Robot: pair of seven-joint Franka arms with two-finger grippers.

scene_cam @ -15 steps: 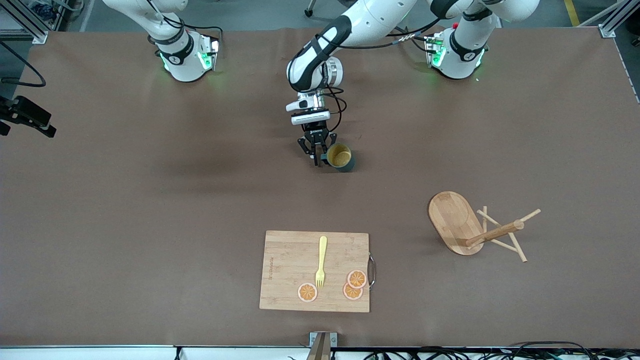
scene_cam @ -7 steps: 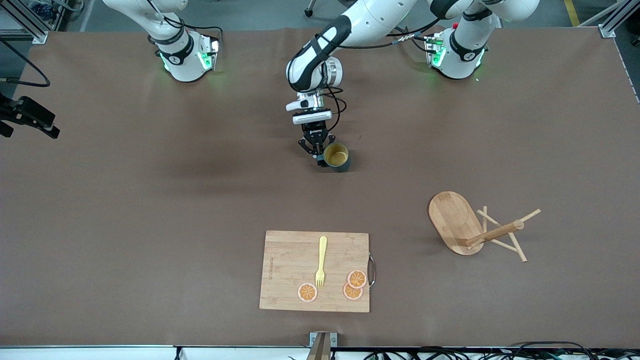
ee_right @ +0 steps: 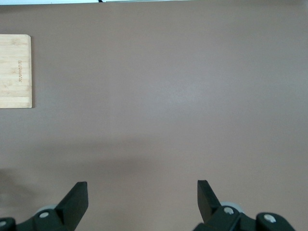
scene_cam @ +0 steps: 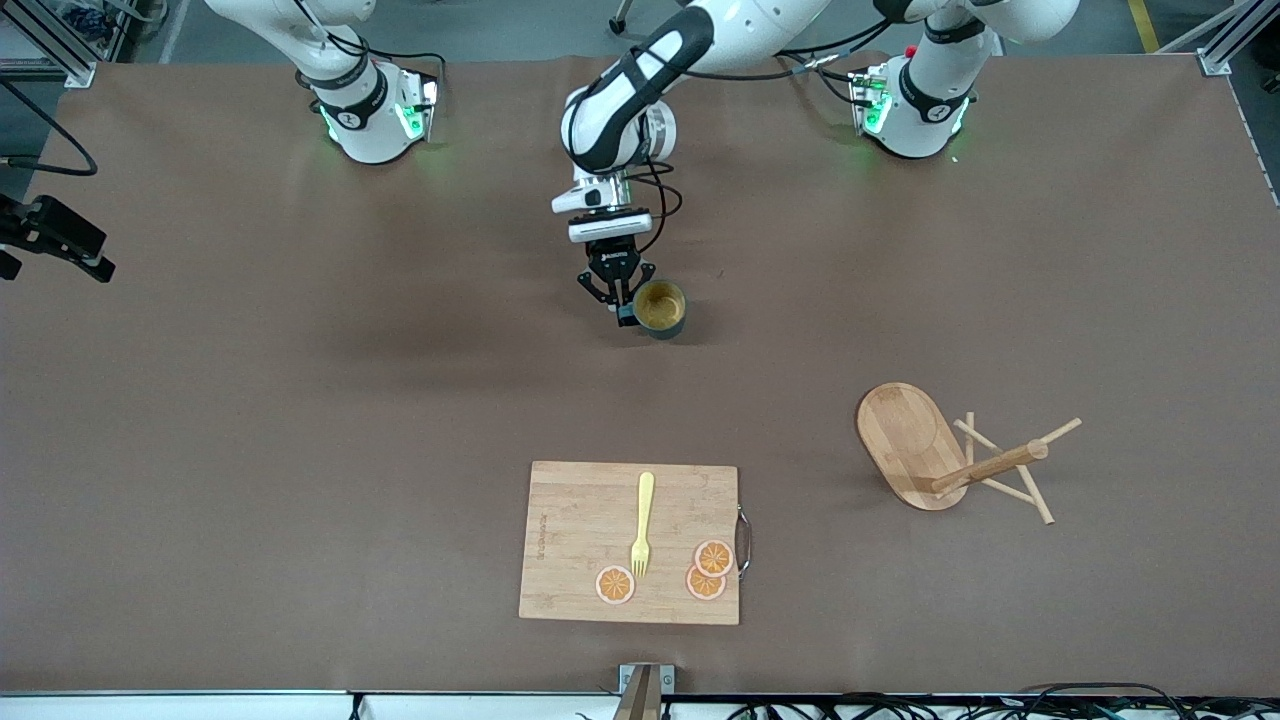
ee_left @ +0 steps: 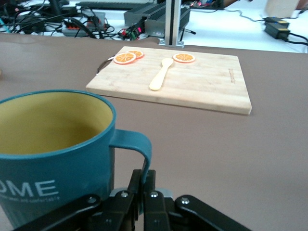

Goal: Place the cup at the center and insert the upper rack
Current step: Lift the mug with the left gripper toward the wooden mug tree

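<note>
The left gripper (scene_cam: 622,306) has its jaws clenched on the handle of the cup (scene_cam: 660,308), held upright just over the counter (scene_cam: 300,400) toward the robots' edge. I'd say the carry to centre is starting; next comes a steady move. The upper rack (scene_cam: 945,452) stands upright near the left arm's end. The right gripper (ee_right: 142,195) waits, jaws released.

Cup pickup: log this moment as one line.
left gripper shut on cup handle | right gripper open, waiting | upper rack standing upright
</note>
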